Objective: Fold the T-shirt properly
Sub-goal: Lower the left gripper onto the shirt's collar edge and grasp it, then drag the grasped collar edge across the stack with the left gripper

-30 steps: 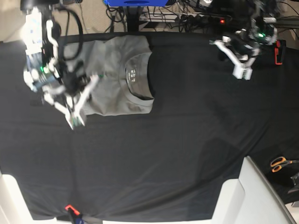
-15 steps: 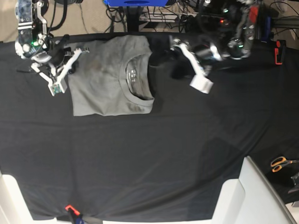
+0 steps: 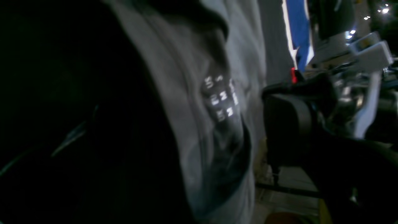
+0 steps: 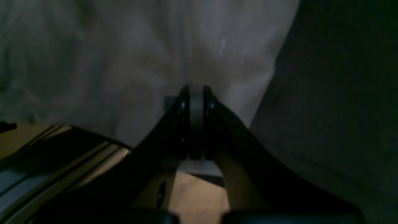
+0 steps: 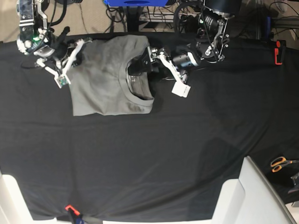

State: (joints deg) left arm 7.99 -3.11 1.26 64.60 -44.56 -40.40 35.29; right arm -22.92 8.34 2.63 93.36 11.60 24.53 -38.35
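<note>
Your grey T-shirt [image 5: 105, 79] lay partly folded on the black table cloth [image 5: 163, 154]: soft, limp, best pinched at its collar. Left gripper [image 5: 161, 70] gaped wide there; right gripper [image 5: 70, 63] was pressed closed, empty.

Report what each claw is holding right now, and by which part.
Right claw is shut over the T-shirt at its far edge; whether it pinches cloth cannot be told. Left claw is open at the collar, holding nothing.
</note>
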